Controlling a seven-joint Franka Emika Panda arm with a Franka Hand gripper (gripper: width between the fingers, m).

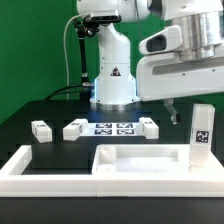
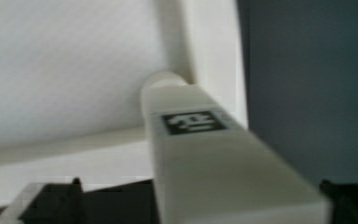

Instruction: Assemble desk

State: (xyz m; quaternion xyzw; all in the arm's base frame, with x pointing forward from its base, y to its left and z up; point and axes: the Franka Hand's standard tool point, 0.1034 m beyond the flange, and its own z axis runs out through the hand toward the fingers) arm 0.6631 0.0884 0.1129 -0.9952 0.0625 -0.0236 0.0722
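Foremost, one long low white wall (image 1: 50,182). Behind it is one tabletop (image 1: 135,149) containing one upright leg (image 1: 201,135) (image 2: 202,150) at its 3 o'clock end. Three lying legs (image 1: 40,130) (image 1: 75,129) (image 1: 148,126) rest on the black table (image 1: 15,132), from 10 to 12 o'clock of the tabletop, with one marker board (image 1: 112,128) among them. The gripper (image 1: 172,110) has its fingers (image 2: 51,200) spread apart on either side of the upright leg, not clamped on it.

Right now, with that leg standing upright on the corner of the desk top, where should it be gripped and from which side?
Probably take the leg by its upper half, coming down from above. It stands upright at a corner of the desk top, on the exterior view's right; raised rims crowd its base while its top is free. Its flat opposite sides suit the fingers.
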